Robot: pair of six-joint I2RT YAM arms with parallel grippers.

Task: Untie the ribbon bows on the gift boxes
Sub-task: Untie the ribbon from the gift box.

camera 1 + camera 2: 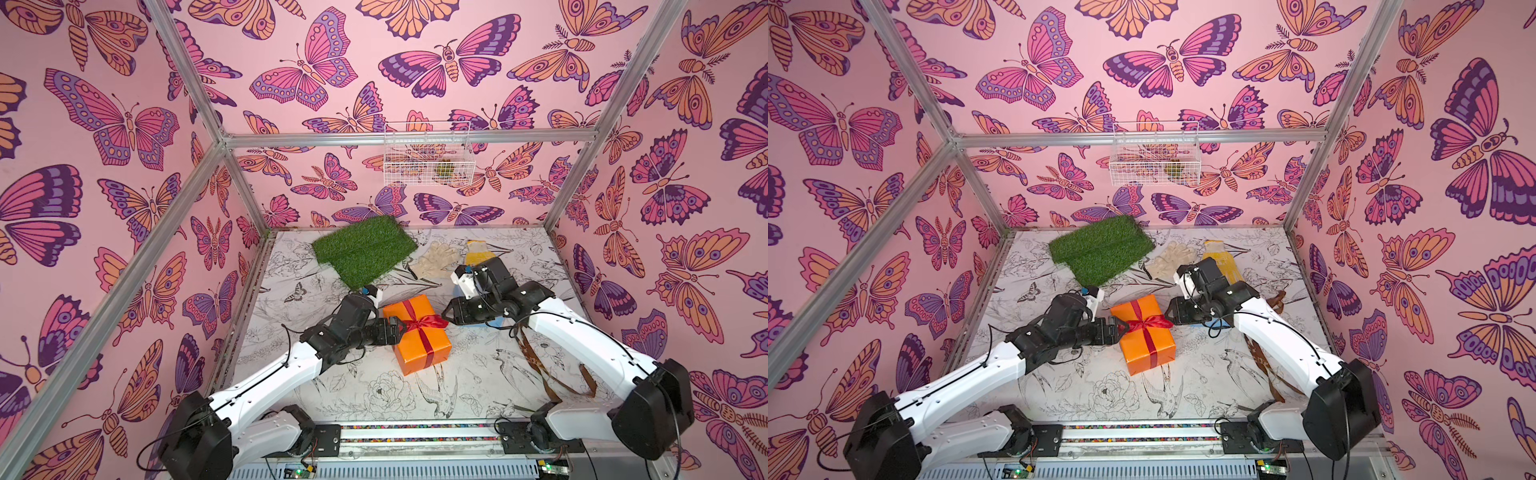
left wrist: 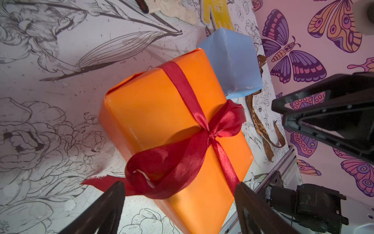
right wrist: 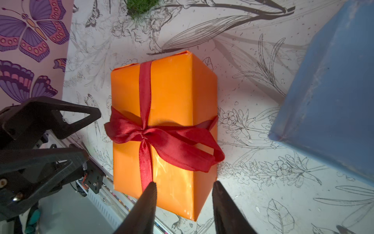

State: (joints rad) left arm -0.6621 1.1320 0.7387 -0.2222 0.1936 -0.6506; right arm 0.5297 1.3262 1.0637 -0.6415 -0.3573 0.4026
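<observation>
Left fingers [image 2: 113,196] wide, right fingers [image 3: 148,199] narrower — both empty; the loose tail [image 2: 95,182] of the shiny red satin bow [image 2: 210,133] should be pinched.

Open: near surface [image 1: 365,395] in front of orange box [image 1: 405,353]. Its sides are crowded by left claw [image 1: 401,326] and right claw [image 1: 446,311]. Far left taken by grass mat [image 1: 365,249]; right side cluttered by blue box [image 2: 234,60], brown ribbon [image 2: 256,121].

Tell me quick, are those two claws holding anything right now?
Left gripper: open, holding nothing, close by the red ribbon bow.
Right gripper: open, holding nothing, near the orange box.
</observation>
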